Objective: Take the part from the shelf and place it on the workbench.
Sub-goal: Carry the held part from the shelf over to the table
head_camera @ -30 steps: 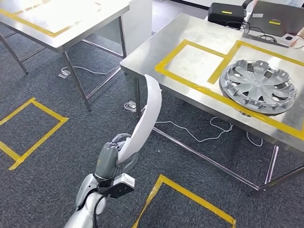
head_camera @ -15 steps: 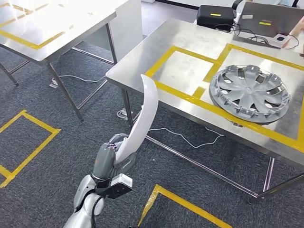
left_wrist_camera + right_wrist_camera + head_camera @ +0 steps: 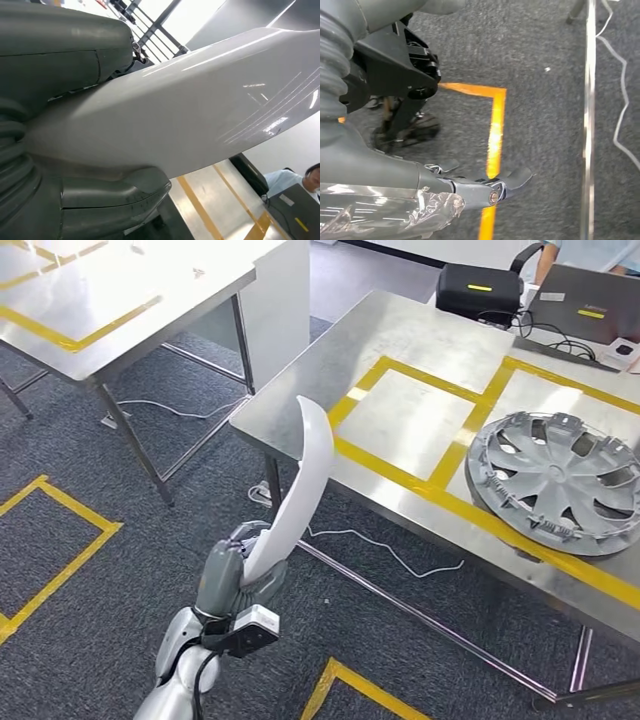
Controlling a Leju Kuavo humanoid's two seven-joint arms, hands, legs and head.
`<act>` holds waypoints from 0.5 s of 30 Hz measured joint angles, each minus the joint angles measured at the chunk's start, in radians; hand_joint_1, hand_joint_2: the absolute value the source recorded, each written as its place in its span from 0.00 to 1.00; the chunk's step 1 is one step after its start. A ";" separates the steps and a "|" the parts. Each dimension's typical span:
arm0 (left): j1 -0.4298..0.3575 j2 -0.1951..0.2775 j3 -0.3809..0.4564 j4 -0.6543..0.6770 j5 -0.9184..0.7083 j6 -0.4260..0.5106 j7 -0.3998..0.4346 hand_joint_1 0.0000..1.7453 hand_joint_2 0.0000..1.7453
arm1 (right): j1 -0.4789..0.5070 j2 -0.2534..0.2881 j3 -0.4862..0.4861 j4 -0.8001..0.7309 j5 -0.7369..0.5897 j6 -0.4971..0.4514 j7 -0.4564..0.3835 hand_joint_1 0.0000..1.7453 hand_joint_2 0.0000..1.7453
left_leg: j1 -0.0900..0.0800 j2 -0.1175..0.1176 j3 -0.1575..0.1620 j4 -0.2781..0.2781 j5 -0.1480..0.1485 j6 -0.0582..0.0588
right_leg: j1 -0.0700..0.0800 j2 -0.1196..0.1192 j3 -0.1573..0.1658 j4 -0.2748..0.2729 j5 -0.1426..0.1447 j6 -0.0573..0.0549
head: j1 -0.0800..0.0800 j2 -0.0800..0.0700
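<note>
Swung round and closer since half a second ago: whole view shifted, workbench (image 3: 392, 350) corner now nearer the middle, so camera travel and not the things themselves moving. Over on the left, second steel table (image 3: 113, 310) with its yellow tape outline, well apart from the action. Moving right, left hand (image 3: 240, 575) wrapped tight around the lower end of the white curved part (image 3: 306, 485), thumb and fingers closed on it, confirmed up close in the left wrist view where the glossy part (image 3: 196, 110) runs straight out of the grip. Held upright, upper tip arching toward the workbench's near corner, probably carried tall like that to clear the edge on approach. Part not yet over the bench, hanging just short of the near left corner above the carpet. Further right, taped yellow rectangle (image 3: 407, 415) near that corner, likely the drop zone. Right again, grey wheel cover (image 3: 558, 480) lying flat by the near edge in the neighbouring taped area. Right hand (image 3: 478, 192) hanging low over the carpet, holding nothing; fingers open or curled, cannot tell.
</note>
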 joint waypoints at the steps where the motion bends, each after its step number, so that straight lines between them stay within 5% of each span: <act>1: 0.001 0.000 0.000 0.000 0.000 0.000 0.000 1.00 1.00 | 0.002 0.000 0.000 0.001 0.000 0.000 0.000 0.00 1.00 | -0.001 -0.001 0.014 0.000 -0.014 -0.004 | 0.002 -0.004 0.001 -0.046 0.069 -0.005 | 0.001 0.000; 3: 0.001 0.000 0.000 0.001 0.000 0.000 0.000 1.00 1.00 | 0.004 0.000 0.002 0.002 -0.002 0.001 0.001 0.00 1.00 | 0.000 -0.004 0.033 -0.004 -0.032 -0.017 | 0.009 -0.007 0.009 -0.090 0.149 -0.016 | 0.000 0.000; 6: 0.001 0.000 -0.001 0.001 0.000 0.000 0.000 1.00 1.00 | -0.005 0.000 0.006 0.001 -0.007 0.003 0.001 0.00 1.00 | 0.003 -0.003 0.031 0.036 -0.019 -0.034 | 0.010 0.000 0.047 -0.104 0.137 -0.037 | -0.003 0.000; 8: 0.000 0.001 -0.001 0.001 0.000 0.000 0.000 1.00 1.00 | -0.009 -0.001 0.007 0.001 -0.008 0.003 0.000 0.00 1.00 | 0.003 -0.002 -0.030 0.138 -0.018 -0.042 | 0.007 0.004 0.075 -0.111 0.119 -0.047 | -0.008 0.000; 10: 0.000 0.001 0.000 0.001 0.000 0.000 0.000 1.00 1.00 | -0.009 0.000 0.007 0.001 -0.010 0.003 -0.001 0.00 1.00 | 0.001 -0.001 -0.118 0.240 -0.066 -0.047 | 0.007 0.005 0.102 -0.112 0.096 -0.053 | -0.011 0.000; 12: 0.000 0.002 0.000 0.001 0.000 0.000 0.000 1.00 1.00 | -0.008 0.000 0.007 0.001 -0.010 0.003 0.000 0.00 1.00 | -0.001 -0.001 -0.178 0.262 -0.116 -0.044 | 0.007 0.009 0.135 -0.112 0.068 -0.054 | -0.011 0.000; 13: 0.000 0.002 0.000 0.000 0.000 0.000 0.000 1.00 1.00 | -0.007 0.000 0.007 0.001 -0.010 0.003 0.000 0.00 1.00 | -0.002 -0.001 -0.190 0.236 -0.111 -0.041 | 0.006 0.011 0.155 -0.112 0.052 -0.053 | -0.011 0.000; 14: 0.000 0.002 0.000 0.001 0.000 0.000 0.000 1.00 1.00 | -0.007 0.000 0.007 0.001 -0.010 0.004 0.000 0.00 1.00 | -0.004 -0.001 -0.191 0.191 -0.076 -0.037 | 0.006 0.014 0.176 -0.113 0.036 -0.051 | -0.011 0.000; 15: 0.000 0.003 0.000 0.001 0.000 0.000 0.000 1.00 1.00 | -0.007 0.000 0.007 0.001 -0.011 0.004 0.000 0.00 1.00 | -0.006 0.000 -0.189 0.132 -0.011 -0.032 | 0.006 0.015 0.191 -0.113 0.020 -0.048 | -0.012 0.000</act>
